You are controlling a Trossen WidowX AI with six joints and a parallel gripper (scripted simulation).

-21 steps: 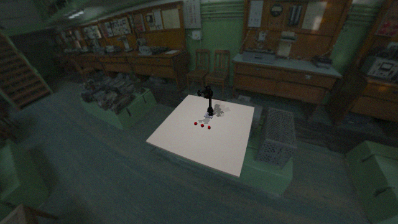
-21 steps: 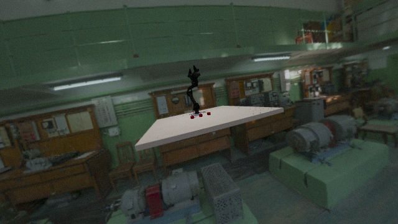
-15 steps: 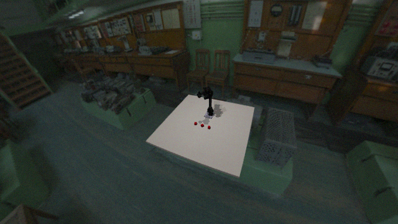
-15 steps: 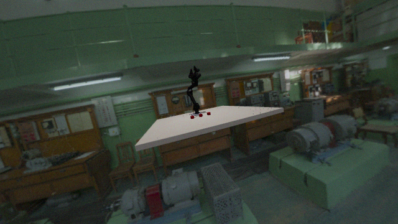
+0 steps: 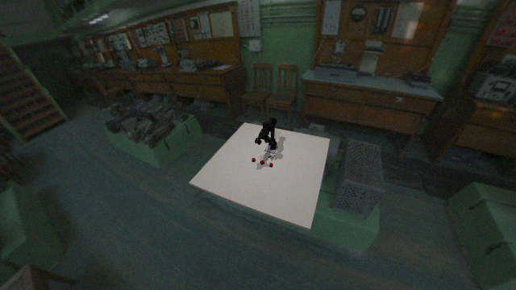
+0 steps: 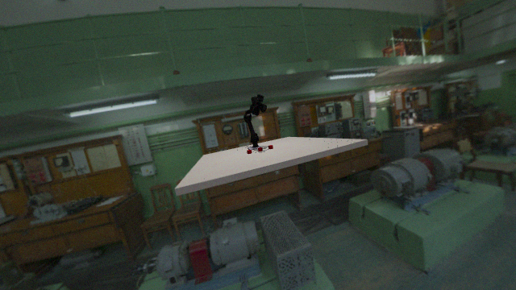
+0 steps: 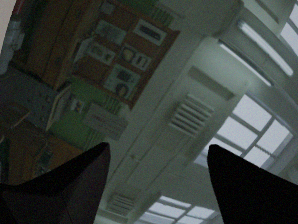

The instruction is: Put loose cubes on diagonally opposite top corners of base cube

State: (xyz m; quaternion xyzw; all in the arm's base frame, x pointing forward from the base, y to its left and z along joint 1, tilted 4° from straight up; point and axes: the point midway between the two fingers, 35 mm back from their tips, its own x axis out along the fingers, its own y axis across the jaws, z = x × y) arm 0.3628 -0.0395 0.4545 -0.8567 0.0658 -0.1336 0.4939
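Observation:
Three small red cubes stand apart in a short row on the pale table top, with none stacked. In the top view they are a left cube (image 5: 253, 159), a middle cube (image 5: 262, 162) in the arm's shadow and a right cube (image 5: 271, 164). The exterior view also shows three cubes in a row (image 6: 249, 151) (image 6: 260, 149) (image 6: 271, 147). Which one is the fixed base cannot be told from looks. My gripper (image 5: 258, 141) (image 7: 159, 152) is partly open and empty, raised well above the table. The wrist view shows only the room between the fingers, with no cube.
The pale square table top (image 5: 282, 193) (image 6: 226, 169) carries the black arm (image 5: 272, 134) (image 6: 254, 130), whose base stands just behind the cube row in the top view. Workshop benches, chairs and machines stand around, beyond the table's edges.

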